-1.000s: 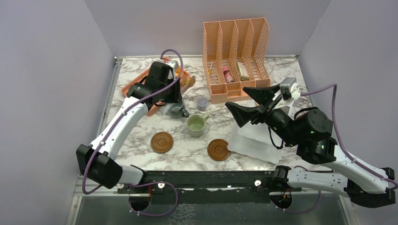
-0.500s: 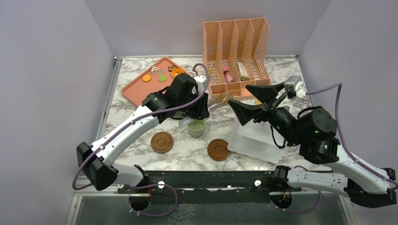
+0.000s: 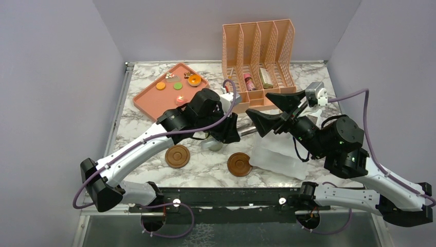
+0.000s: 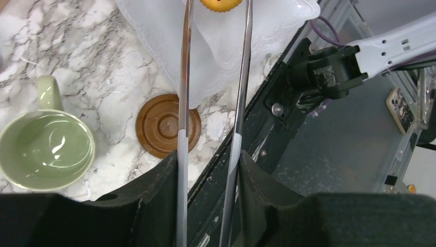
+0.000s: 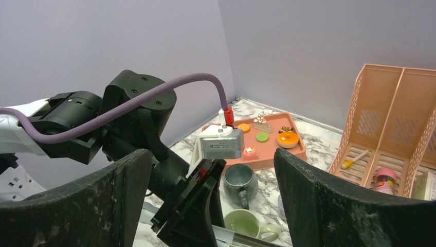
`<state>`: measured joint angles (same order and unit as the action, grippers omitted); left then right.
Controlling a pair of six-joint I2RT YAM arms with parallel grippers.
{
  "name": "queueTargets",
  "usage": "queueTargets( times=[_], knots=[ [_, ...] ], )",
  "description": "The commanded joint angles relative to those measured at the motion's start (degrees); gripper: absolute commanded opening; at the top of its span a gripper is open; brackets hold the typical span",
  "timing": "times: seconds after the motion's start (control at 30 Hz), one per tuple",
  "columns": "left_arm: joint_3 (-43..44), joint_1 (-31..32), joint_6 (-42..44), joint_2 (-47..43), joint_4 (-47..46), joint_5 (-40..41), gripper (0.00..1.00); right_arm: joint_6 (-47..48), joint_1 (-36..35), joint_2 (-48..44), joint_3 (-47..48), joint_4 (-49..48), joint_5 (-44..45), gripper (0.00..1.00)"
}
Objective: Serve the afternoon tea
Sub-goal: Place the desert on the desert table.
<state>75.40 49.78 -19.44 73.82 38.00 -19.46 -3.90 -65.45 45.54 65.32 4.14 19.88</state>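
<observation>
Left gripper (image 4: 208, 170) is clenching tongs (image 4: 185, 77); tips are bracketing a yellow cookie (image 4: 221, 4) over the white plate (image 4: 154, 31) at near right, likely delivering it hands-off. Right gripper (image 3: 275, 110) is gaping, idle. Green mug (image 4: 46, 149) is sitting beside a coaster (image 4: 167, 125), not on it.

Left tool (image 4: 208, 170) in a grip, right tool (image 5: 213, 170) agape.
</observation>
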Motion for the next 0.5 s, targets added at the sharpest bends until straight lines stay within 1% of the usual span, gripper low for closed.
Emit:
queueTargets(
  times=[0.0, 0.23, 0.47],
  knots=[
    [-0.2, 1.9, 1.0, 0.4, -4.5, -3.4, 0.32, 0.5, 0.1, -0.2, 2.0, 0.2, 0.6, 0.94],
    [2.0, 5.1, 1.6, 4.0, -5.6, -4.1, 0.32, 0.4, 0.1, -0.4, 2.1, 0.3, 0.6, 0.94],
    [3.8, 6.9, 2.2, 7.0, -6.1, -3.9, 0.32, 0.5, 0.1, -0.8, 1.9, 0.1, 0.7, 0.94]
  ],
)
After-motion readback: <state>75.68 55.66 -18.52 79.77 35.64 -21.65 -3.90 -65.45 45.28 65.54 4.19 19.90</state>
